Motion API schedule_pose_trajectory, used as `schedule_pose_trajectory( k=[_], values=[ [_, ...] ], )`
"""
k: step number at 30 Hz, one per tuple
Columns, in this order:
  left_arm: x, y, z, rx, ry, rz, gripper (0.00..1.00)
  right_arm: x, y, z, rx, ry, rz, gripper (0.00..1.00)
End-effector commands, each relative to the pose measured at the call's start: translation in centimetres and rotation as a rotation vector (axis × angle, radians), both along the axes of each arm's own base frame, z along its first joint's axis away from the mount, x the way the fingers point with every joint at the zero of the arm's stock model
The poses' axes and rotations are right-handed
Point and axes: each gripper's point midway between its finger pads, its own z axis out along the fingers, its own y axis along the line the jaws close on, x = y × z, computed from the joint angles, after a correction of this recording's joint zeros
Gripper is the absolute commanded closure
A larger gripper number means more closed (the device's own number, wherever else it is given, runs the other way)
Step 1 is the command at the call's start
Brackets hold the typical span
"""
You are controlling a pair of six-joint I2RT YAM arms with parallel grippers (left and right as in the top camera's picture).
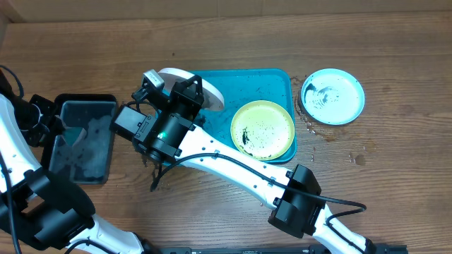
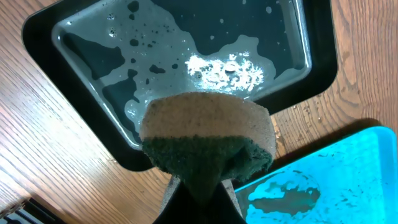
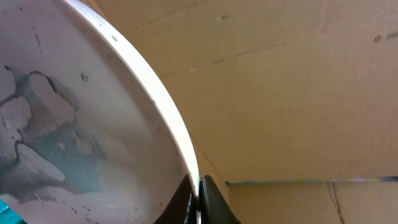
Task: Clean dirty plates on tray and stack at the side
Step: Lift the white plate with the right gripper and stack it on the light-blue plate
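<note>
**Overhead:** Step, prob.: put white plate (image 1: 176,74) down on blue tray. It's held tilted on edge over left end of tray (image 1: 279,77). Yellow-green plate (image 1: 263,129) flat on tray, specked. White plate (image 1: 332,97) on table, right of tray, smeared.

**L wrist:** left gripper (image 2: 200,186) clenched on sponge (image 2: 208,124), over black tray (image 2: 50,37) rim; soapy water inside. Next move needs plate lowered onto blue tray and let go.

**R wrist:** right gripper (image 3: 197,190) pinched tight on white plate rim; face wet, streaked.
</note>
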Motion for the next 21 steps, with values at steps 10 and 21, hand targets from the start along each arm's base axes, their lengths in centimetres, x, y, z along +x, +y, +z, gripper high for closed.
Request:
schedule_pose_trajectory(
  k=[10,21],
  values=[
    [0.2,-0.2,1.0,0.005,-0.029,0.013,0.95,0.4,0.1,-4.0,0.453,0.314,-0.024,0.96],
    [0.2,-0.2,0.6,0.0,-0.023,0.014,0.96,4.4,-12.1,-9.5,0.954,0.906,-0.383,0.96]
  ],
)
